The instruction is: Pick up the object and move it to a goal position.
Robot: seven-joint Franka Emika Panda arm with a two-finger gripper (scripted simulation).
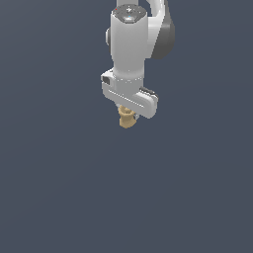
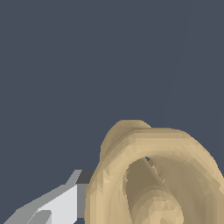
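Exterior view: white arm (image 1: pixel 129 42) hangs straight down from the top edge, wrist vertical. The gripper (image 1: pixel 127 112) sits under the broad white hand block; its fingers are mostly hidden behind that block and the piece itself.

The object (image 1: pixel 126 118), tan-gold, stubby and ridged, protrudes directly below the hand. Long axis roughly vertical, leaning slightly. Wide hollow rim at the upper end faces up into the gripper; narrower waist in the middle, wider again below. Very small against the white hand.

Gripper state: set wide around the object, which hangs from it with nothing under it. The finger contact itself is not visible in the exterior view.

Wrist view: the object (image 2: pixel 157 175) fills the lower part of the frame, very close to the lens. Seen end-on: a thick rounded tan rim around a hollow, with a smaller knob inside it and a second rounded ridge behind the rim. One white-and-grey finger (image 2: pixel 61 203) shows beside it, touching or almost touching its flank; the other finger is out of sight.

Surface and room: uniform dark slate-blue background in both views. No bench edge, corner, seam or shadow can be made out, so how high the object sits above any surface cannot be told. No other items visible.
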